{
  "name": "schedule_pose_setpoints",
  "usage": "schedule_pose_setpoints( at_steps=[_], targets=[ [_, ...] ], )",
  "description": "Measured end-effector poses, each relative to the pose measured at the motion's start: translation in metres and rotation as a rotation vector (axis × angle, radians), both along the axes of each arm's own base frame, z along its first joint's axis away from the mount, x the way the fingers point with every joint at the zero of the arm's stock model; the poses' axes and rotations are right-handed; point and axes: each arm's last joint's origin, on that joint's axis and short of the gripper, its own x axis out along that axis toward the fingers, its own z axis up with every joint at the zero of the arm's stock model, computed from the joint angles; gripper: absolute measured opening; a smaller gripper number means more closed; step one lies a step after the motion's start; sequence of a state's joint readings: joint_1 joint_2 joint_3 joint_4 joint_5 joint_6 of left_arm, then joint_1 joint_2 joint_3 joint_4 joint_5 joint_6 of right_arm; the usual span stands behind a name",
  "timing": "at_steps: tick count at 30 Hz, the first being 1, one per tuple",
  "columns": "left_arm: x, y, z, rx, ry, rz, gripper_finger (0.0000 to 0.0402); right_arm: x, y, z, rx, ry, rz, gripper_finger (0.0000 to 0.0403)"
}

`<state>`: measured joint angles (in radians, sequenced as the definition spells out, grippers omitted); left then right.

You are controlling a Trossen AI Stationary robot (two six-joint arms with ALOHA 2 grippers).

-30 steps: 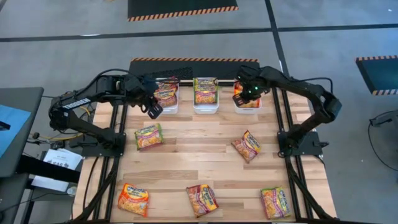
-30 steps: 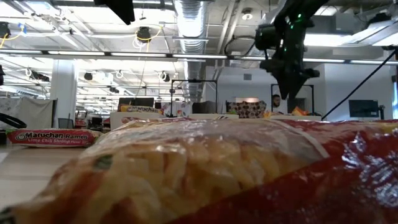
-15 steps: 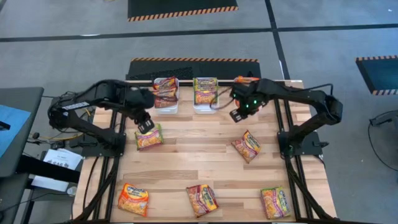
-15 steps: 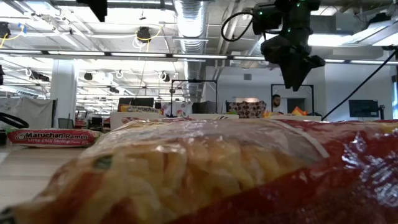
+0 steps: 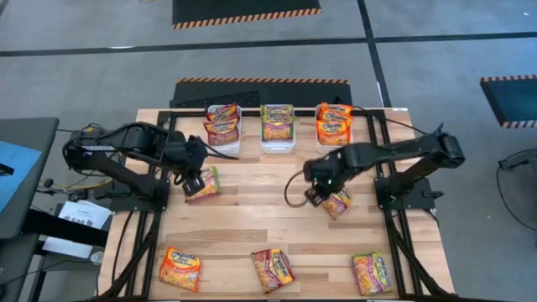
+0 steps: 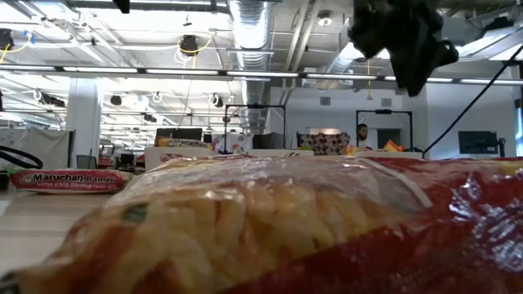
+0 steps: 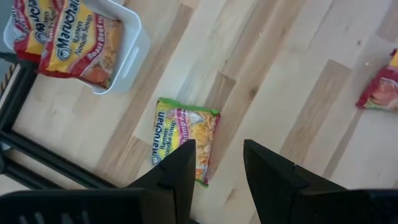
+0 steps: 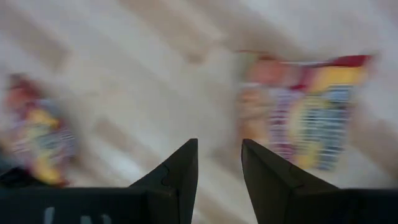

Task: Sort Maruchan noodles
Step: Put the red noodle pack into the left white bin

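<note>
The left pincer (image 5: 194, 179) hangs open and empty over a green-edged noodle packet (image 5: 202, 184) on the surface (image 5: 252, 218), and the right pincer (image 5: 315, 194), also open and empty, hangs just beside a red-edged packet (image 5: 338, 201). These thin, crinkly packets lie flat, so the fingers may slide off, or push a packet away.

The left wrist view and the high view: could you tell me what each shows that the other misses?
Only the left wrist view reads the bin's top packet as roast beef. Only the high view shows all three bins, the right gripper above a red-edged packet, and three packets along the near edge. Both show the open left gripper over the green-edged packet.
</note>
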<state>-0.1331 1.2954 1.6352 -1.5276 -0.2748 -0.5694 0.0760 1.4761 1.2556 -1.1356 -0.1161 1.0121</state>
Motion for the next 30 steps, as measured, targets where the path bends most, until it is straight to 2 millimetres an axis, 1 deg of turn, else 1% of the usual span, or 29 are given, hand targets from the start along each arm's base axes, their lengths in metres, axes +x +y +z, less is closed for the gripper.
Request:
schedule_pose_setpoints(
  at_steps=[5, 9, 14, 19, 21, 27, 30],
  targets=[
    [0.000, -0.005, 0.000, 0.001, 0.000, -0.025, 0.0122, 0.015, 0.042, 0.007, 0.086, -0.214, 0.047, 0.0148],
    [-0.001, -0.006, 0.000, 0.001, 0.000, -0.031, 0.0122, 0.022, 0.071, 0.016, 0.157, -0.366, 0.084, 0.0148],
    [-0.001, -0.006, 0.000, -0.002, -0.001, -0.026, 0.0122, 0.023, 0.098, 0.024, 0.197, -0.492, 0.098, 0.0148],
    [-0.001, -0.006, 0.000, -0.008, -0.004, -0.013, 0.0122, 0.015, 0.123, 0.028, 0.144, -0.574, 0.088, 0.0148],
    [-0.001, -0.006, 0.000, -0.013, -0.005, -0.006, 0.0122, 0.011, 0.133, 0.025, 0.141, -0.582, 0.070, 0.0148],
    [-0.001, -0.006, 0.000, -0.036, -0.016, 0.039, 0.0122, -0.004, 0.163, -0.007, 0.228, -0.658, 0.004, 0.0148],
    [-0.001, -0.006, 0.000, -0.048, -0.023, 0.068, 0.0122, -0.014, 0.171, -0.022, 0.253, -0.675, -0.026, 0.0148]
  ],
)
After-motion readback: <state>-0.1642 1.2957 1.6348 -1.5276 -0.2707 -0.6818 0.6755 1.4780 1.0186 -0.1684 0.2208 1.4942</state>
